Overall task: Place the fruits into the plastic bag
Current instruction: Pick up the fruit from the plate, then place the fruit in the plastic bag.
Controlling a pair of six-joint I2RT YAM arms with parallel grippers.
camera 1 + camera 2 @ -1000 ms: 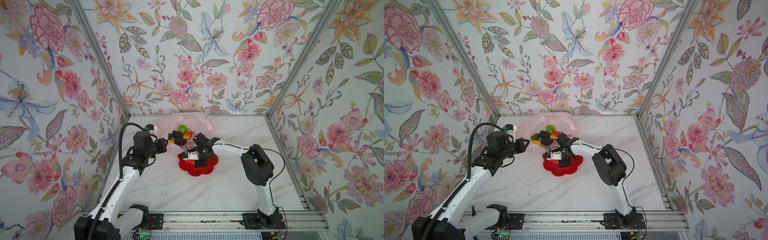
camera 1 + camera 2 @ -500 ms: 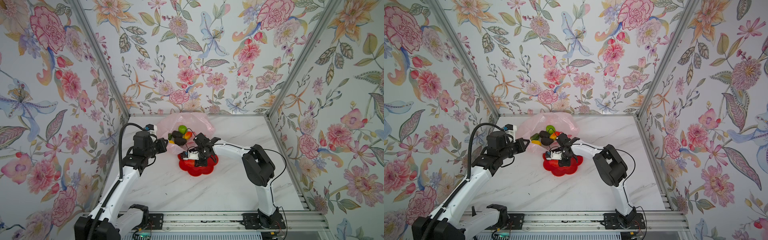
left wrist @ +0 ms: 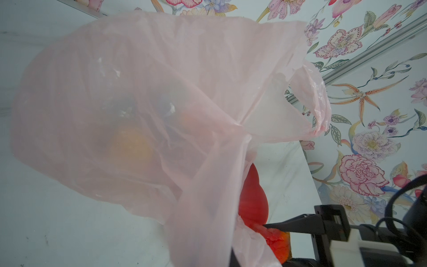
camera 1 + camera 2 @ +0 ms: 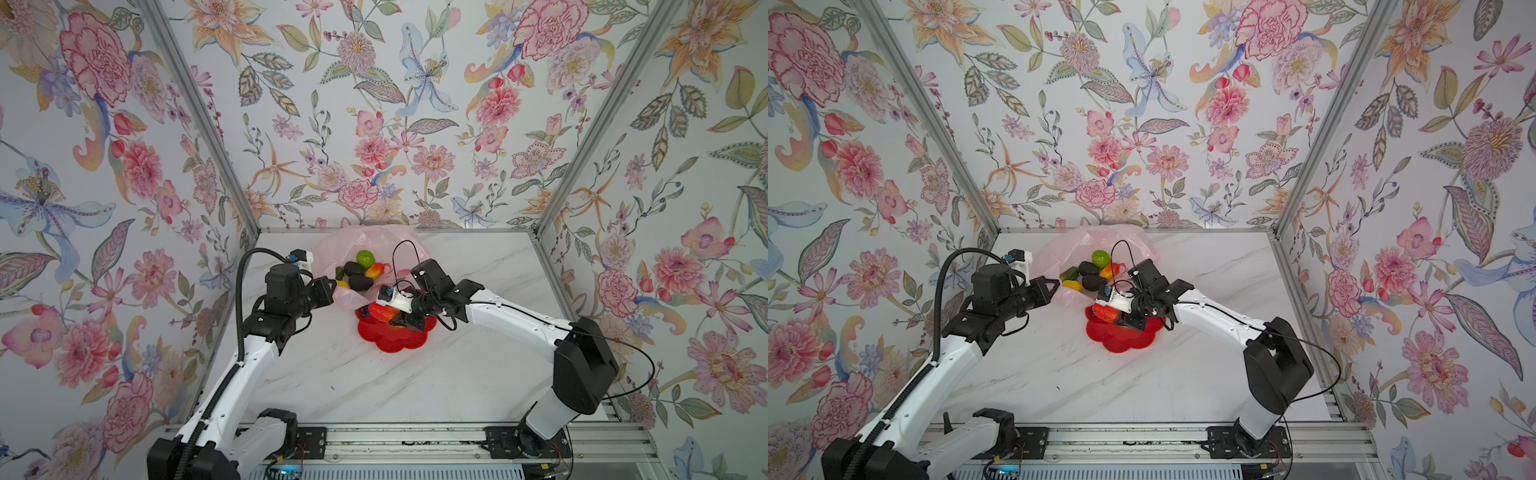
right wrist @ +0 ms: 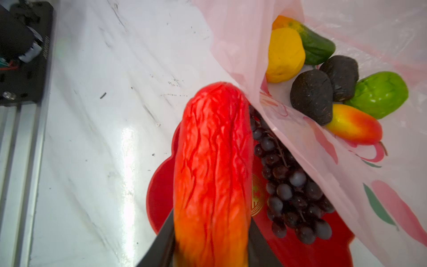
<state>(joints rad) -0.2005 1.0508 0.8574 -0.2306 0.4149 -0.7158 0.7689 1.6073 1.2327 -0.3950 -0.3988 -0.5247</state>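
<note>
Where visible, perhaps six fruits (image 5: 310, 96) (bagged)

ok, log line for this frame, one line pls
left gripper: shut on bag edge | right gripper: shut on long red fruit, over plate | grapes: on plate | other fruit: in bag

— What is there?
— A white marble table (image 4: 374, 386) across the lower middle; a red flower-shaped plate (image 4: 395, 343) on it, just below centre, with a gold emblem (image 5: 256, 201) in its middle.
— And around?
— Floral wallpaper (image 4: 374, 124) fills the upper frame; metal posts (image 4: 199, 116) run down the corners; an aluminium rail (image 4: 395, 436) lies along the bottom edge.
</note>
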